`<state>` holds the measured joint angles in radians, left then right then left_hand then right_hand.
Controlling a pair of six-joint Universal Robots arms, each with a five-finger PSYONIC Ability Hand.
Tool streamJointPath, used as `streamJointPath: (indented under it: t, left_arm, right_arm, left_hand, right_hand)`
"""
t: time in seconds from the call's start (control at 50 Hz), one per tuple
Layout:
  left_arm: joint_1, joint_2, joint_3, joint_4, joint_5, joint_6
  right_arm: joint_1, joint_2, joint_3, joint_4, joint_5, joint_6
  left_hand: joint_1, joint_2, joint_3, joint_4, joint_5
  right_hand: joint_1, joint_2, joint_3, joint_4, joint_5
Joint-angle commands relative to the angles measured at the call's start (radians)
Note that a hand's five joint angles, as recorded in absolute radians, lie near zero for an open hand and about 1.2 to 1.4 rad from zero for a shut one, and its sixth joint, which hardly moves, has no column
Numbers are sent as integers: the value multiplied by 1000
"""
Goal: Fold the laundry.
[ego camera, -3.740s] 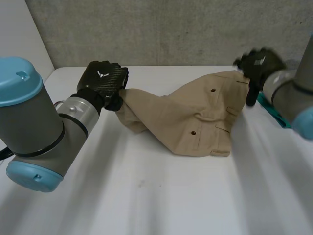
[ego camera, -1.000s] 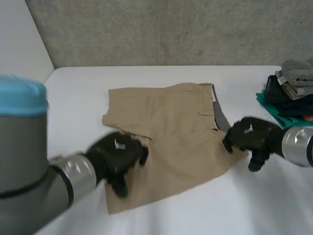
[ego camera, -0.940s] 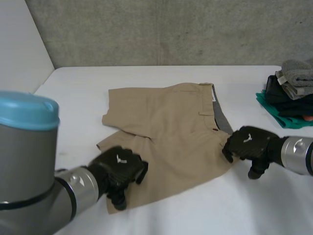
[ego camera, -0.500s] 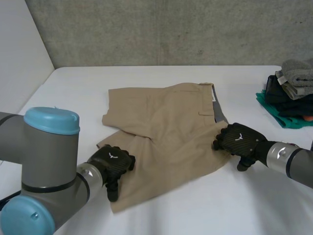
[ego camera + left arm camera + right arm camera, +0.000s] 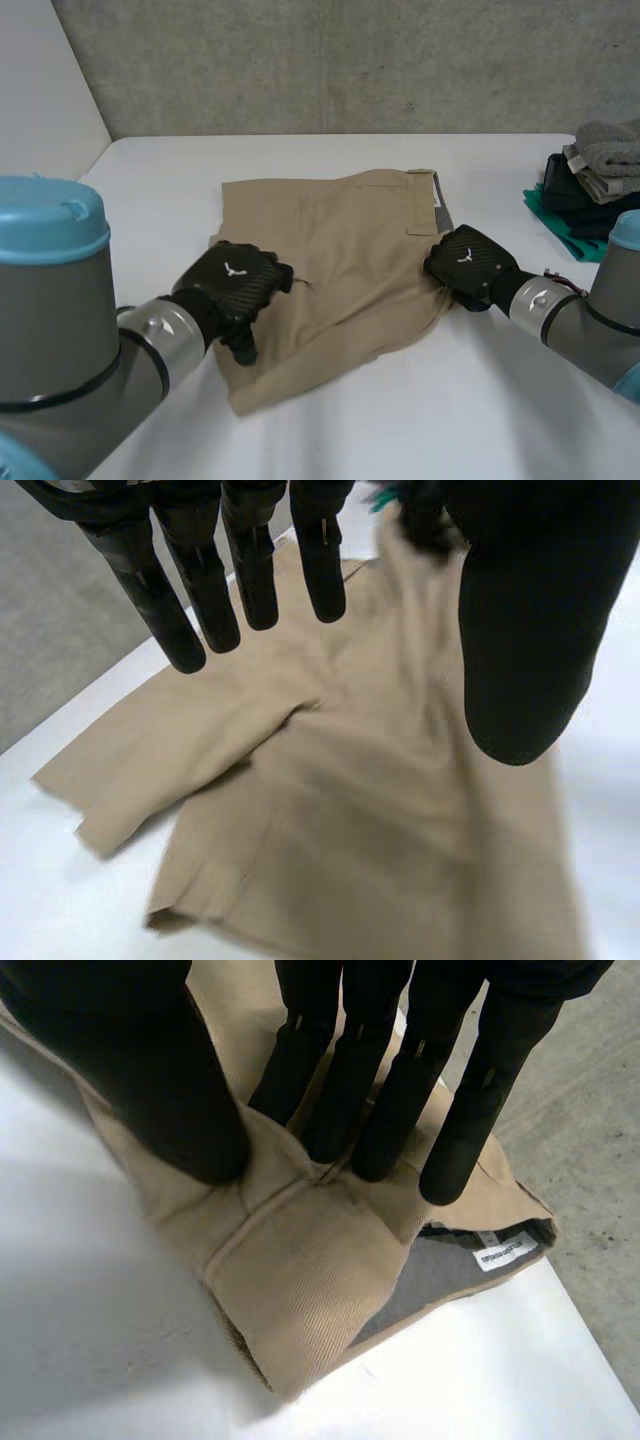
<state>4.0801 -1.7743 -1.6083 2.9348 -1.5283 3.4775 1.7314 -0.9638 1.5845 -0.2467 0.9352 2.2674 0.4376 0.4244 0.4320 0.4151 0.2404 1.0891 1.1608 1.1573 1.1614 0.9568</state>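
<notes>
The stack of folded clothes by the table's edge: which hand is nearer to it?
Right. The right hand grips the shorts near the waistband, the end toward the stack of folded clothes. The left hand is over the leg end, across the shorts from it.

The right hand [image 5: 330, 1030] grips the tan shorts [image 5: 300, 1290], its fingers [image 5: 375, 1150] straight and side by side, the thumb [image 5: 170, 1110] at nine o'clock of them. A seam runs across the cloth between thumb and fingers. At five o'clock from the fingers the waistband gapes, showing grey lining [image 5: 430, 1280] and a small white label [image 5: 503, 1252]. The shorts' corner lies on the white table [image 5: 100, 1360], which spreads from three round to nine o'clock of it
</notes>
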Motion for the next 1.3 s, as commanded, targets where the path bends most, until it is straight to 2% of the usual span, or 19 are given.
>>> streamJointPath:
  t: [0.02,0.14,0.2,0.26,0.42,0.62,0.72,0.84,0.9,0.94,0.98,1.0,1.04,1.1,1.16,1.18,1.24,1.26,1.3]
  left_arm:
    - [-81,-11,-24,-89,-23,-8]
    - [-119,-48,-25,-106,-66,-8]
    - [-129,-80,-18,-89,-70,-6]
    - [-127,-137,-13,-77,-78,0]
    - [-99,-253,33,-36,-110,41]
    - [-53,-333,91,52,-179,112]
    - [-47,-344,102,124,-223,158]
    - [-44,-356,103,213,-228,213]
    - [-40,-367,103,234,-227,238]
    - [-35,-379,103,253,-219,261]
    - [-27,-387,103,260,-210,279]
    - [-24,-387,103,262,-207,284]
    - [-18,-383,103,261,-205,290]
    - [-6,-350,99,235,-199,293]
    - [-4,-274,96,178,-182,296]
    - [-6,-225,87,131,-165,298]
    - [-10,-150,45,25,-129,307]
    - [-14,-104,15,-70,-95,322]
    - [-18,-68,-7,-150,-53,333]
  right_arm:
    - [17,4,-24,0,14,49]
    - [36,5,-60,17,47,101]
    - [46,0,-67,38,66,119]
    - [50,-7,-72,53,76,126]
    - [46,-20,-70,60,79,141]
    - [45,-21,-64,63,85,149]
    - [45,-24,-61,70,83,161]
    - [40,-38,-54,70,83,169]
    - [40,-38,-52,70,83,169]
    - [39,-38,-49,70,86,167]
    - [39,-39,-49,73,90,166]
    - [37,-41,-49,78,91,164]
    - [34,-47,-49,92,96,161]
    - [22,-82,-40,174,114,144]
    - [2,-157,-29,335,148,74]
    - [-16,-205,-14,450,169,23]
    - [-50,-275,21,656,200,-78]
    - [-70,-312,52,787,220,-163]
    - [-87,-341,78,891,226,-256]
  left_hand:
    - [102,115,107,124,124]
    - [284,297,289,306,306]
    - [287,300,292,309,309]
    - [249,262,254,271,271]
    - [-42,-29,-36,-19,-19]
    - [-25,-11,-19,-2,-2]
    - [99,112,104,121,121]
    - [222,235,227,244,244]
    - [363,376,368,385,385]
    - [541,555,547,564,564]
    - [866,879,871,888,889]
    - [958,971,963,980,980]
    - [959,972,964,981,981]
    - [959,972,964,981,981]
    - [959,972,964,981,981]
    - [959,972,964,981,981]
    - [959,972,964,981,981]
    - [959,972,964,981,981]
    - [959,972,964,981,981]
  right_hand:
    - [307,235,239,235,265]
    - [307,235,239,235,265]
    - [307,235,239,235,265]
    - [307,235,239,235,265]
    - [307,235,239,235,265]
    - [307,235,239,235,265]
    - [307,235,239,235,265]
    - [307,235,239,235,265]
    - [307,235,239,235,265]
    - [307,235,239,235,265]
    - [307,235,239,235,265]
    - [307,235,239,235,265]
    - [307,235,239,235,265]
    - [307,235,239,235,265]
    - [307,235,239,235,265]
    - [307,235,239,235,265]
    - [307,235,239,235,265]
    - [307,235,239,235,265]
    - [307,235,239,235,265]
